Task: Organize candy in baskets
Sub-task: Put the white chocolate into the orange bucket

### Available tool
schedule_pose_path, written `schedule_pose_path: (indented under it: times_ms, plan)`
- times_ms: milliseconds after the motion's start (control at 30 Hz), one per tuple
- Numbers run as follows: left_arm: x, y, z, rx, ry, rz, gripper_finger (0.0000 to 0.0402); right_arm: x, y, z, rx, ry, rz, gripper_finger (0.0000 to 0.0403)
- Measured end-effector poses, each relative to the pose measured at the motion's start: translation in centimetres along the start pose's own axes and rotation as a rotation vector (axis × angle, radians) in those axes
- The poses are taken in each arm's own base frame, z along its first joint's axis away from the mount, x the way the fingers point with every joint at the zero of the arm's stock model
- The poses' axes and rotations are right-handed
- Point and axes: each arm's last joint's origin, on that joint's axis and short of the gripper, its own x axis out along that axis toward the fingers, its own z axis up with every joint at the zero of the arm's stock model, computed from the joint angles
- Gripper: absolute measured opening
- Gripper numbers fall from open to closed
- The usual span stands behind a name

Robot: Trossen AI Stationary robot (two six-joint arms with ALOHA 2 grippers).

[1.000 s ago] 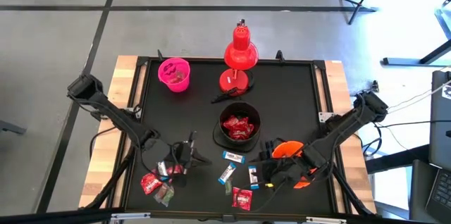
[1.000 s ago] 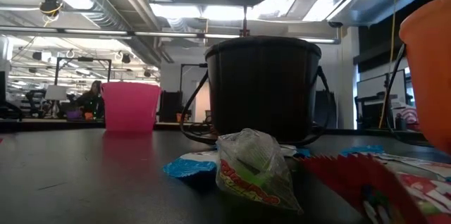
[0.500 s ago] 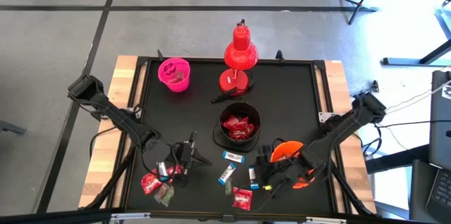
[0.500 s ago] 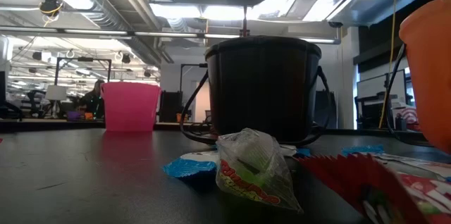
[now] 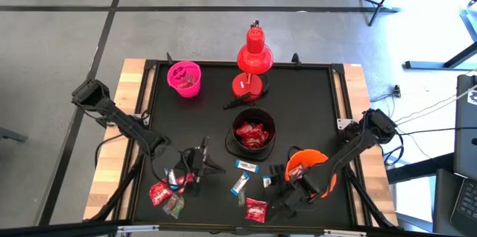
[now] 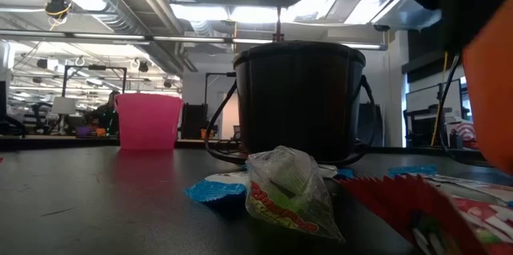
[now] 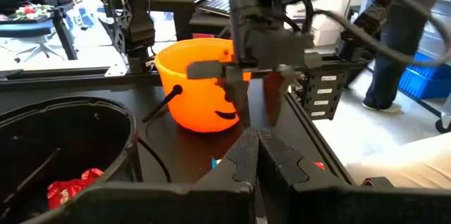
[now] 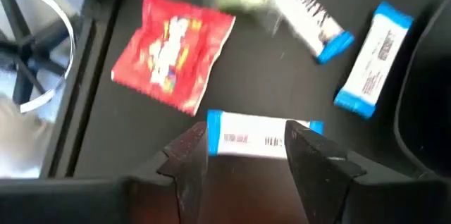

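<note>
The left arm reaches in from nine o'clock, its left claw (image 5: 195, 168) pinched shut low over the desk (image 5: 298, 95) at about seven o'clock. The right arm bends in from three, its right claw (image 8: 243, 155) pointing down at five o'clock, fingers (image 8: 189, 155) parted.

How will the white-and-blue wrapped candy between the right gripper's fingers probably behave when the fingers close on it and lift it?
The white-and-blue candy lies flat between the open right gripper's fingers, so it will probably crumple slightly, not stay rigid. It looks thin and small, likely very light. Its wrapper looks glossy, so it might slide on the dark table or slip out.
</note>
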Motion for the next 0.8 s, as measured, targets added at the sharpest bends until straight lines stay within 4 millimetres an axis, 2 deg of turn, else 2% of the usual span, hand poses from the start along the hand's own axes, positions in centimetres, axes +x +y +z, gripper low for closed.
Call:
schedule_pose_path:
  times_ms: [267,400,633,800]
  plan:
    - [0.0,0.0,0.0,-0.002,-0.005,0.003,0.0000,0.7,-0.1,-0.2,-0.099,0.039,0.008,0.0185]
    - [0.1,0.1,0.1,-0.002,-0.007,0.006,0.0000,1.7,-0.3,-0.1,-0.161,0.060,0.037,0.0185]
    - [0.1,0.3,0.1,-0.003,-0.009,0.010,0.0000,3.4,-0.5,0.2,-0.316,0.096,0.033,0.0185]
    - [0.1,0.3,0.1,-0.004,-0.008,0.003,0.0000,4.1,-0.6,-0.1,-0.469,0.148,-0.038,0.0185]
